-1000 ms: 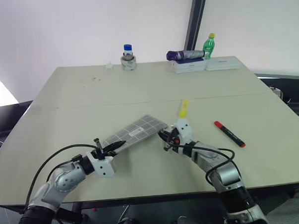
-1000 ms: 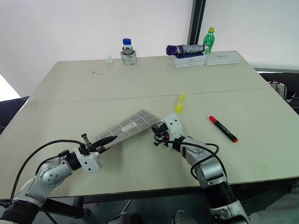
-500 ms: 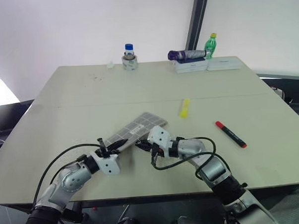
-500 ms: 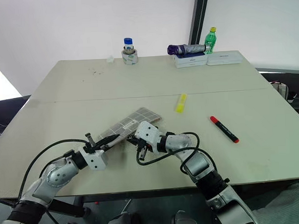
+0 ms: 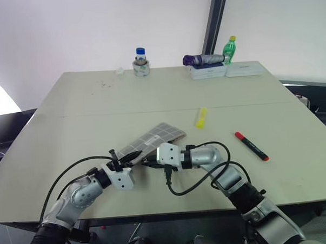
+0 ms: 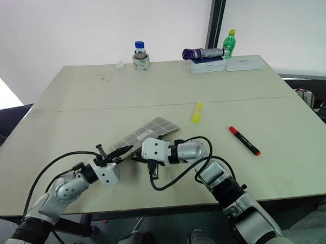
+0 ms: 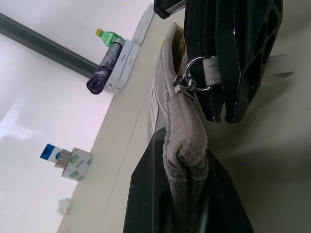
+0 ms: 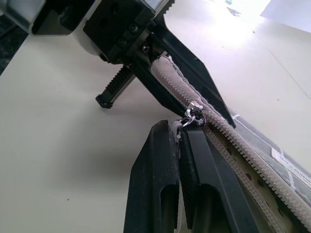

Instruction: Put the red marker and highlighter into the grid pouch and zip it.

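The grey grid pouch [image 5: 157,137] lies slanted at the table's front middle, its near end lifted. My left gripper [image 5: 132,154] is shut on that end's fabric [image 7: 184,145]. My right gripper [image 5: 147,161] points left at it, fingers [image 8: 199,160] shut on the tab of the zipper pull [image 8: 194,112], which sits right beside the left fingers. The zipper [image 8: 243,150] runs back along the pouch's edge. The yellow highlighter [image 5: 200,117] lies on the table behind the pouch. Further right lies the red marker [image 5: 250,146]. Neither pen touches a gripper.
At the table's far edge [image 5: 160,69] stand a blue-capped jar on a tape roll [image 5: 140,63], a purple folded umbrella [image 5: 202,59] on white boxes [image 5: 225,70] and a green bottle [image 5: 230,48]. Black cables loop from both wrists over the table's front.
My right gripper has drawn the zipper pull left from the pouch's far corner, rolling its wrist, to beside the left gripper. The left gripper keeps its hold and place.
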{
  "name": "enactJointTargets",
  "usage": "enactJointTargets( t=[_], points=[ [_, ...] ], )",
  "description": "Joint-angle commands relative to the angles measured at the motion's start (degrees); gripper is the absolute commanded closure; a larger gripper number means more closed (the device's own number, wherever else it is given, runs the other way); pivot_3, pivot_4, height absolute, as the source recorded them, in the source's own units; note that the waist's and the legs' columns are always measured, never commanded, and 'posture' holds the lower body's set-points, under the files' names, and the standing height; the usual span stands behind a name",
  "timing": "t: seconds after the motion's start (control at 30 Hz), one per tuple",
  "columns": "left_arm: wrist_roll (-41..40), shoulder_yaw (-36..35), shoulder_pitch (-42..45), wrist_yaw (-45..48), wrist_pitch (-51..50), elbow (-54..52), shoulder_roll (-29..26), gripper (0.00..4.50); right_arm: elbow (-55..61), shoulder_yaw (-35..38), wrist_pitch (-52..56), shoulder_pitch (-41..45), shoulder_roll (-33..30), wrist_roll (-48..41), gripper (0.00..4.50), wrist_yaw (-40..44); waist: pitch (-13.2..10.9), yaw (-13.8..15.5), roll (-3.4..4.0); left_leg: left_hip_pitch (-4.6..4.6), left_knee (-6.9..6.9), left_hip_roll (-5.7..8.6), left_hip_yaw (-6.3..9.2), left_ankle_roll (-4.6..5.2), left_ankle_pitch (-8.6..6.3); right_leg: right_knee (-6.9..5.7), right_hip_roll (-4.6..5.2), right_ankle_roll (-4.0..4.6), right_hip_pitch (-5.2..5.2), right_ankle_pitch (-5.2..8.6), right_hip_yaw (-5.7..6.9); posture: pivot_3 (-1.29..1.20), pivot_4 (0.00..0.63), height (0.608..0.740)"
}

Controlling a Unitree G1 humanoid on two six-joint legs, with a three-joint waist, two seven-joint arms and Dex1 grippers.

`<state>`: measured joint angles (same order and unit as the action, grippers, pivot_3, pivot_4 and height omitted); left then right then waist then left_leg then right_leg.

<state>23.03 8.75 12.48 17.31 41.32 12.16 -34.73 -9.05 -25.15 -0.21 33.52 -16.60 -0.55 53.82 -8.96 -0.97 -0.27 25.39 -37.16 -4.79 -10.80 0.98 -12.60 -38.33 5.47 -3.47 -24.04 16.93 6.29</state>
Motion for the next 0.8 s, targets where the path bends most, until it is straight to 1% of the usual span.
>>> enactJointTargets(
  t=[0.03,0.17,0.2,0.3,0.37,0.4,0.47,0.5,0.57,0.67,0.7,0.8],
  points=[
    [-0.72,-1.01,0.60,-0.42,-0.93,-1.53,-0.23,4.50,1.15,2.03,-1.47,0.97,0.02,-0.51,4.42,-0.31,0.00,0.03,0.00,0.00,0.00,0.00,0.00,0.00,0.00,0.00,0.00,0.00,0.00,0.00,0.00,0.00,0.150,0.740],
    [-0.90,-1.07,0.56,-0.43,-1.13,-1.79,-0.36,4.50,2.43,3.26,-0.09,-0.78,-1.39,-1.83,4.42,0.67,0.00,0.11,0.00,0.00,-0.02,0.00,0.00,0.00,0.00,0.00,0.01,0.00,0.01,0.00,0.00,0.00,0.150,0.740],
    [-1.02,-1.12,0.61,-0.41,-1.21,-1.83,-0.36,4.50,2.71,3.78,0.43,-1.17,-1.76,-2.40,4.13,0.87,0.00,0.13,0.00,0.00,-0.02,0.00,0.00,0.00,0.00,0.00,0.01,0.00,0.01,0.00,0.00,0.00,0.150,0.740],
    [-1.09,-1.23,0.63,-0.42,-1.37,-2.07,-0.44,4.50,3.95,4.73,1.23,-2.11,-2.92,-3.55,3.02,1.80,0.00,0.15,0.00,0.00,-0.02,0.00,0.00,0.00,0.00,0.00,0.01,0.00,0.01,0.00,0.00,0.00,0.150,0.740],
    [-1.22,-1.31,0.71,-0.43,-1.55,-2.13,-0.45,4.50,4.82,5.35,2.43,-2.87,-3.67,-4.16,1.88,1.92,0.00,0.09,0.00,0.00,-0.03,0.01,0.00,0.01,0.00,0.00,0.01,0.00,0.02,0.00,-0.01,0.00,0.150,0.740],
    [-1.31,-1.34,0.74,-0.45,-1.60,-2.14,-0.44,4.50,5.03,5.53,2.51,-3.19,-4.17,-3.95,1.41,1.81,0.00,0.07,0.00,0.00,-0.03,0.00,0.01,0.03,-0.02,-0.01,0.01,0.00,0.01,0.00,-0.01,0.00,0.150,0.740],
    [-1.36,-1.39,0.79,-0.51,-1.73,-2.20,-0.40,4.50,5.76,6.19,2.92,-4.08,-5.16,-4.48,0.31,2.15,0.00,0.07,0.00,0.00,-0.02,-0.01,0.02,0.03,-0.02,-0.01,0.00,0.00,0.01,0.00,-0.01,0.00,0.150,0.740],
    [-1.35,-1.42,0.80,-0.50,-1.73,-2.25,-0.46,4.50,6.30,6.91,3.57,-4.59,-5.41,-5.12,0.04,1.91,0.00,0.07,0.00,0.00,-0.02,-0.01,0.02,0.03,-0.02,-0.01,0.00,0.00,0.01,0.00,0.00,0.00,0.150,0.740],
    [-1.94,-1.77,0.73,-0.41,-2.01,-2.20,-0.47,4.50,7.29,9.23,5.01,-5.68,-5.98,-6.60,0.04,1.08,0.00,0.12,0.00,0.00,-0.02,0.00,0.02,0.03,-0.02,-0.01,0.01,0.00,0.01,0.00,-0.01,0.00,0.150,0.740],
    [-1.80,-2.19,0.46,-0.47,-1.78,-2.12,-1.04,4.50,9.22,14.63,10.64,-7.71,-6.06,-9.60,0.04,-2.77,0.00,0.27,0.00,0.00,-0.04,0.00,0.02,0.04,-0.02,-0.01,0.01,0.00,0.02,0.00,-0.01,0.00,0.150,0.740],
    [-1.69,-2.34,0.30,-0.60,-1.61,-2.05,-1.28,4.50,9.99,16.50,12.41,-8.20,-5.67,-10.64,0.04,-4.54,0.00,0.25,-0.01,0.00,-0.04,0.00,0.04,0.05,-0.03,-0.01,0.02,0.00,0.03,0.00,-0.01,0.00,0.150,0.740],
    [-1.93,-2.82,-0.29,-0.94,-1.52,-1.91,-1.82,4.50,13.92,25.35,19.80,-8.87,-2.24,-16.44,0.04,-13.74,0.00,0.19,-0.01,0.00,-0.05,0.00,0.05,0.08,-0.05,-0.02,0.02,0.00,0.03,0.00,-0.01,0.00,0.150,0.740]
  ],
)
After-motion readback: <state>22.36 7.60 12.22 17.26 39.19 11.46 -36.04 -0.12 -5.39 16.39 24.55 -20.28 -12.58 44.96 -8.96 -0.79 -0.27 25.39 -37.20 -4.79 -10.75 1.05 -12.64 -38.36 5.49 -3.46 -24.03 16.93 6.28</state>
